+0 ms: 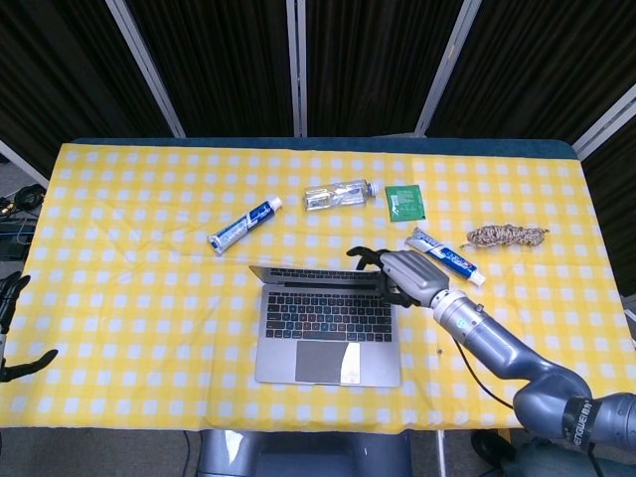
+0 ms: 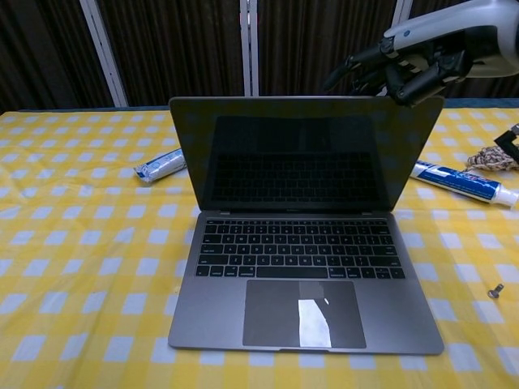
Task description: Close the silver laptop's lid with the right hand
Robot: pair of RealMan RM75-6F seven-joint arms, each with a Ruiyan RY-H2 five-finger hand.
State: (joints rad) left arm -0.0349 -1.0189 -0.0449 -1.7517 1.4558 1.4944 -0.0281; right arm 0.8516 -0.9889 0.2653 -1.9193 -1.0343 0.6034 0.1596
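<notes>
The silver laptop [image 1: 330, 328] [image 2: 304, 243] lies open at the table's near middle, its lid [image 2: 304, 154] tilted forward toward the keyboard. My right hand [image 1: 402, 273] [image 2: 405, 65] rests against the lid's top right edge from behind, fingers spread and holding nothing. Its fingertips reach over the lid's rim in the head view. My left hand [image 1: 12, 338] hangs off the table's left edge, fingers apart and holding nothing.
One toothpaste tube [image 1: 244, 225] [image 2: 162, 165] lies behind the laptop on the left, another [image 1: 444, 257] [image 2: 458, 181] on the right. A clear bottle [image 1: 341, 194], a green packet [image 1: 404, 202] and a rope bundle [image 1: 508, 236] [image 2: 492, 156] lie further back. A small screw [image 2: 494, 289] sits right of the laptop.
</notes>
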